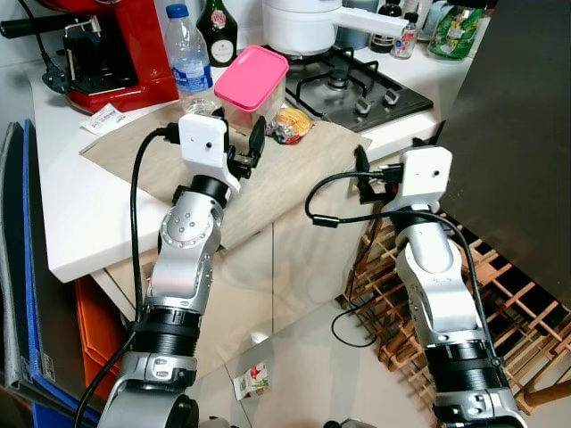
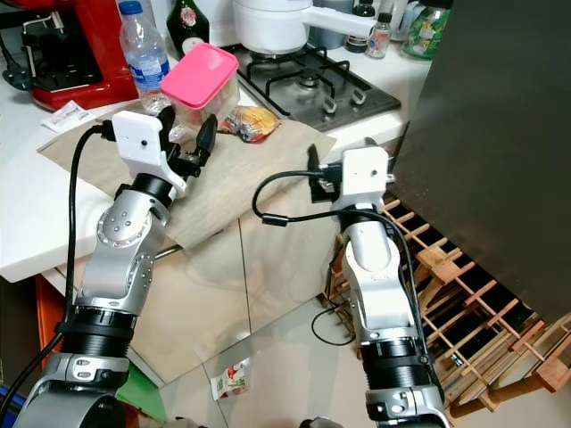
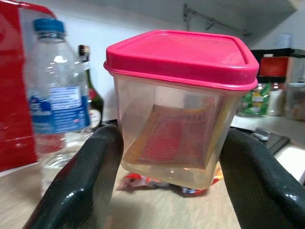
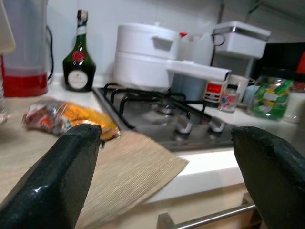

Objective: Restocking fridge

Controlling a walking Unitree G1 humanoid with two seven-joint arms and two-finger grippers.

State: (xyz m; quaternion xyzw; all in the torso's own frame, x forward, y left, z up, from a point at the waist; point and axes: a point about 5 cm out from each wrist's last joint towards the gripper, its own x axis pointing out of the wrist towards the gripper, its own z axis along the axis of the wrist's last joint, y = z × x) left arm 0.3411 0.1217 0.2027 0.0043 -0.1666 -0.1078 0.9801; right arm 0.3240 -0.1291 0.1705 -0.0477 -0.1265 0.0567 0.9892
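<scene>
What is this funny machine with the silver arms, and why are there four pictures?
It is a robot that helps at home. Two pictures come from cameras in its head, looking down at its own arms. The other two come from little cameras on its wrists.

Its left gripper has two black fingers, closed on a clear box with a pink lid. The box looks tilted, and it is lifted. Its right gripper is open and holds nothing, beside the counter's edge.

On the counter are a water bottle, a dark green bottle, a snack packet, a red machine and a white pot on the stove.
</scene>
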